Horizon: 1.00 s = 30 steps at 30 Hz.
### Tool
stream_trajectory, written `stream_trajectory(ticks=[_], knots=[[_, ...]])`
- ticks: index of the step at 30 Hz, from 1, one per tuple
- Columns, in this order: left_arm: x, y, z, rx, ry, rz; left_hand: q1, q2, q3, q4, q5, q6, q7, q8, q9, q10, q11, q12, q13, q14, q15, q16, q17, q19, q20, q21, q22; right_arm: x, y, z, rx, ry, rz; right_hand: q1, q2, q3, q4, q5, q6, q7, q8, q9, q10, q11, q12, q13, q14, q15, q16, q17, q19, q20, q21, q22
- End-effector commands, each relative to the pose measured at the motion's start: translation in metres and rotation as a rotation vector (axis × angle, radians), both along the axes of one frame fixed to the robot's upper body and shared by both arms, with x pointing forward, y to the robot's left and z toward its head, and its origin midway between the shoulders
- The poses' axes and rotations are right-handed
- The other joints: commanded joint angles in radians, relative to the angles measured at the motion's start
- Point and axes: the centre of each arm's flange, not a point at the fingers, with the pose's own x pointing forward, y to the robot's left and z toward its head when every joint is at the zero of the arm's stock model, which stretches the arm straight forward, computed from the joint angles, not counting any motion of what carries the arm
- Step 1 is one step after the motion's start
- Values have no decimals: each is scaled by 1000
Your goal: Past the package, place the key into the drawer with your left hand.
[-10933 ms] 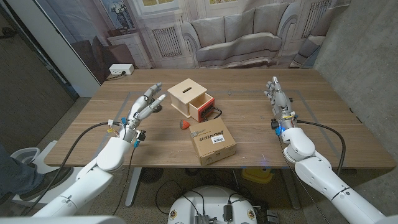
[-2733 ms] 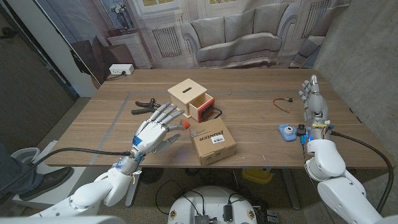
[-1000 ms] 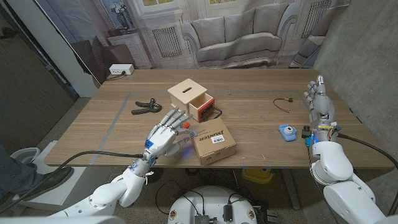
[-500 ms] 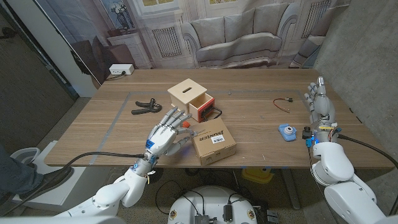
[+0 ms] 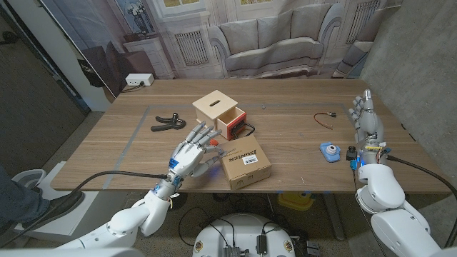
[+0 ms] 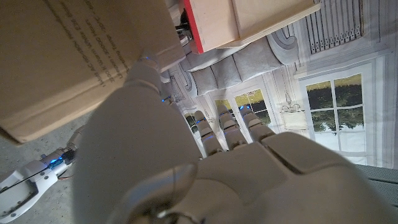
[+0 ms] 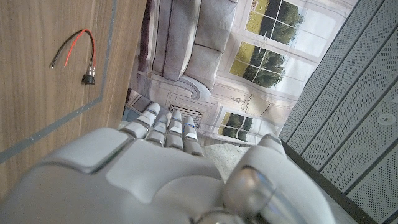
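Key (image 5: 223,152): not seen; a red piece lay on the bench (image 5: 128,153) at the package's (image 5: 245,163) left edge. Left robot hand (image 5: 191,152): fingers spread, empty, hovered beside it. Drawer (image 5: 231,122): red-fronted, open.

left hand (image 5: 191,155) moved beside package (image 5: 244,163)

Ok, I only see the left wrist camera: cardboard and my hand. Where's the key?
Observer: In the head view, a small red thing lies at the fingertips of your left hand. I can't tell if it's the key.
Operator: Is the drawer open?
Observer: Yes, the drawer is pulled out of its wooden box, just beyond the package.
Operator: And my other hand?
Observer: The right hand stands upright and empty, far right, behind a blue thing.
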Motion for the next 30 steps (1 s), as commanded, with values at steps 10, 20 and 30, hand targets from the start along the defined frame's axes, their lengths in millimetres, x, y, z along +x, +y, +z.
stream_trajectory(ticks=[10,20,30], knots=[[1,-2,5,23,32,4,2,9,1,6,-3,31,1,3,5,-3,-1,-4,3,2,-124,0,2,-6,7,0,6,5,1,0,7,-7,9,5,0,-4,1,8,9,-4,1,6,12,0,5,4,8,-2,3,4,9,-5,-8,2],[1,-2,5,8,26,9,-3,5,-8,11,-6,151,10,51,16,7,-2,-2,3,6,-127,1,3,-6,6,3,7,6,1,4,2,-14,11,5,0,-5,1,8,10,-5,1,6,14,3,5,4,9,-1,3,4,9,-4,-10,2],[2,-2,8,-24,9,-7,-11,-2,-17,15,-7,198,16,74,20,27,-2,3,4,26,-131,10,7,3,8,8,7,7,0,6,1,-19,12,5,0,-6,1,9,10,-8,1,6,14,1,5,4,10,-1,3,4,9,-1,-12,2]])
